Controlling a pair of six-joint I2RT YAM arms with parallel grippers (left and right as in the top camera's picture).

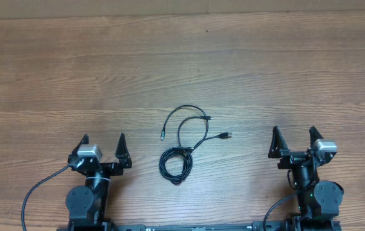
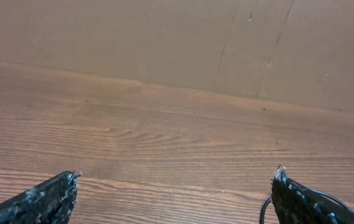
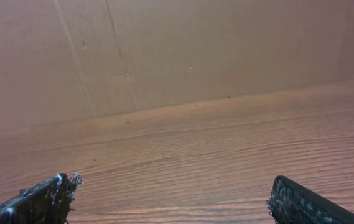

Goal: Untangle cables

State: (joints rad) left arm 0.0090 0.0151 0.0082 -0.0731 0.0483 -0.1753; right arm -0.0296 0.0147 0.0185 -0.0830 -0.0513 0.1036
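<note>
The cables (image 1: 183, 142) lie in a tangle at the middle of the wooden table: a tight black coil (image 1: 176, 164) at the near end, with loose loops running up to small plugs (image 1: 227, 135) on the right and left. My left gripper (image 1: 103, 142) stands open to the left of the coil, nothing between its fingers (image 2: 46, 196). My right gripper (image 1: 294, 135) is open too, well to the right of the plugs. In the left wrist view a bit of black cable (image 2: 265, 208) peeks beside the right finger. The right wrist view shows only bare wood between the fingertips (image 3: 52, 190).
A brown cardboard wall (image 2: 164, 37) runs along the far edge of the table (image 1: 182, 51). Thicker black arm wires (image 1: 38, 192) trail by each arm base at the near edge.
</note>
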